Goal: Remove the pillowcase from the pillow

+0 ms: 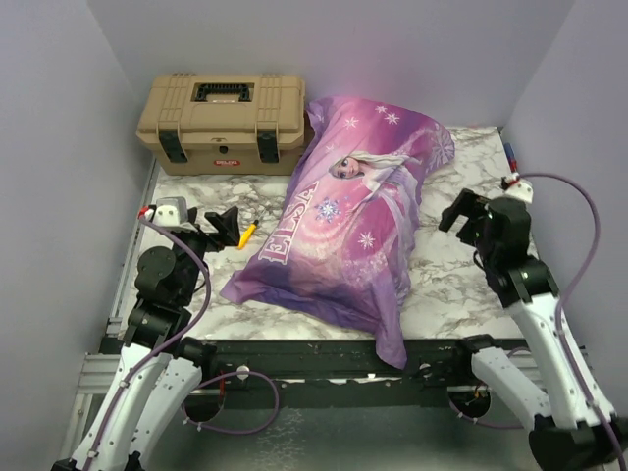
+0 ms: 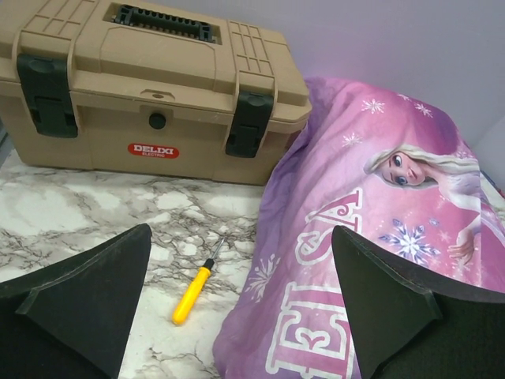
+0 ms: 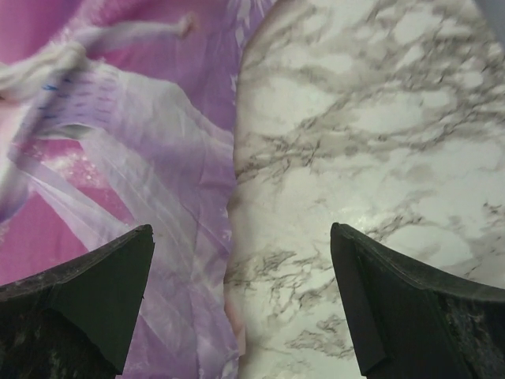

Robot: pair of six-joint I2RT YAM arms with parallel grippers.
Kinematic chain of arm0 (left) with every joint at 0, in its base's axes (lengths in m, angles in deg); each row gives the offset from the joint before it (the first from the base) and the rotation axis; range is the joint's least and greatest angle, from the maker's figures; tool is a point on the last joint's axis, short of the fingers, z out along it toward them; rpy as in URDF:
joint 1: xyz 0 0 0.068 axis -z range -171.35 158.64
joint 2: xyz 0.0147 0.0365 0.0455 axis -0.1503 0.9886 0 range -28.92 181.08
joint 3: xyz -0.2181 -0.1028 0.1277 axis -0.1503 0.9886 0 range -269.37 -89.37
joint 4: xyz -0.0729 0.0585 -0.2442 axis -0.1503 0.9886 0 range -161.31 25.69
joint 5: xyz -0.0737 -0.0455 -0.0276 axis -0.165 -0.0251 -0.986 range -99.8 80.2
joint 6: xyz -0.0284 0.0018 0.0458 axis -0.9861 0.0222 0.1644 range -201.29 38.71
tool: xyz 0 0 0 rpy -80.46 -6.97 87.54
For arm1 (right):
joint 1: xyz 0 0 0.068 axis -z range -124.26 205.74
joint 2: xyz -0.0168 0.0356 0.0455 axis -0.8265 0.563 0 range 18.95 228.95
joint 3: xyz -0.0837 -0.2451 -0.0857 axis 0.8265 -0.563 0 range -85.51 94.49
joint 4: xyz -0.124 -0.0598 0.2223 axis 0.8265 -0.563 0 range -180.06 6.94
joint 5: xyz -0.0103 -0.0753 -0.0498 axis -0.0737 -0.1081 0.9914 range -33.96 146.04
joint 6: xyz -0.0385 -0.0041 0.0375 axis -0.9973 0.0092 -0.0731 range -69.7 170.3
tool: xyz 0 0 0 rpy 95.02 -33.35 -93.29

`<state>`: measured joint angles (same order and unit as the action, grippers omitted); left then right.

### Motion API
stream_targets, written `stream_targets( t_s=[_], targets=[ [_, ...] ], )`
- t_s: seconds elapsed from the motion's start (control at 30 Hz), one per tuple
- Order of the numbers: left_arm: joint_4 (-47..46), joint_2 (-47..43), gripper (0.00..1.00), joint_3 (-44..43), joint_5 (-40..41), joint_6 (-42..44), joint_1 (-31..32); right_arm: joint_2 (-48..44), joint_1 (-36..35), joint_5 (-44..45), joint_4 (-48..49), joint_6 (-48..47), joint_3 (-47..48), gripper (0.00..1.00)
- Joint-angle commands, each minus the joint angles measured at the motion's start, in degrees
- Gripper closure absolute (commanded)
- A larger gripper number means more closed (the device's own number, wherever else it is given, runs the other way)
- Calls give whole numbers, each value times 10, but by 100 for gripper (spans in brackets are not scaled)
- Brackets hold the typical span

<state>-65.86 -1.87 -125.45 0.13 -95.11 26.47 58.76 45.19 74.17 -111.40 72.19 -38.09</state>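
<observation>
Top external: pillowcase [image 1: 353, 211] slanted across bench [image 1: 451, 285], far edge to near edge, loose end draped over. Left claw [image 1: 224, 224], right claw [image 1: 461, 210] agape, empty. Likely thin, soft, slippery; best pinched at loose end.

The pillow seems wholly hidden inside the pillowcase [image 1: 358, 211]. In the left wrist view the tan toolbox [image 2: 142, 87] is cut off at the left, its lower right corner sits behind the pillowcase, and the small print under DELIXI reads ELECTRIC.
</observation>
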Motion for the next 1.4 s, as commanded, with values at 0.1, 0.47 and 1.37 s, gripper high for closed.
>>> stream_targets(
  t_s=[0.1, 0.47, 1.37],
  targets=[
    [0, -10, 3, 10, 22, 11, 22, 203, -2, -124, -69, 86, 82, 0],
    [0, -9, 3, 11, 18, 14, 39, 270, -2, -334, 100, 135, 71, 0],
    [11, -38, 3, 14, 39, 18, 40, 306, -2, -260, 81, 122, 101, 100]
  ],
)
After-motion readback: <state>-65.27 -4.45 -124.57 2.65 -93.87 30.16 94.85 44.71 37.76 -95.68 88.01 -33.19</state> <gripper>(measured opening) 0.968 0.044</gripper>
